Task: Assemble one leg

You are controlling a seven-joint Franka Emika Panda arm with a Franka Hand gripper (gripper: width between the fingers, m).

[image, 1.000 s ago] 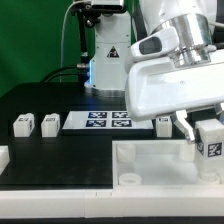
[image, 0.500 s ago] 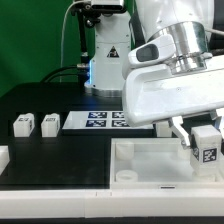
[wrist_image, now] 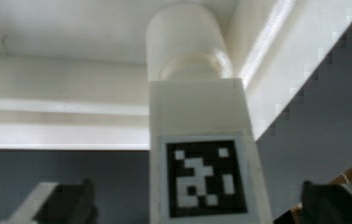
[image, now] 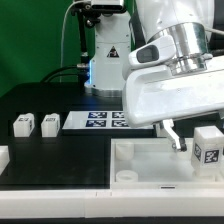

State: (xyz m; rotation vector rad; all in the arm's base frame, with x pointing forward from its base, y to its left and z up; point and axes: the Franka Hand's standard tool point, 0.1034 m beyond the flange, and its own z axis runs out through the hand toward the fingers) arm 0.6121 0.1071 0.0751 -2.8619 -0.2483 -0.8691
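Note:
One leg [image: 208, 146], a small white block with a black-and-white marker, stands on the big white tray [image: 140, 158] near its corner at the exterior view's right. My gripper [image: 203, 150] is open around it. One dark finger [image: 177, 138] shows on each side of the leg in the wrist view. In the wrist view the leg [wrist_image: 198, 110] fills the middle, its rounded end against the tray wall [wrist_image: 48, 95]. The gripper [wrist_image: 199, 202] straddles it, with a gap between each finger [wrist_image: 66, 200] and the leg.
Two more legs [image: 22, 125] [image: 50, 123] lie on the black table at the exterior view's left. Another leg [image: 163, 126] is partly hidden behind my hand. The marker board [image: 100, 121] lies beside them. A white part [image: 3, 157] pokes in at the left edge.
The fingers have opened and let go of the leg, which has settled slightly lower on the tray. The hand has barely shifted.

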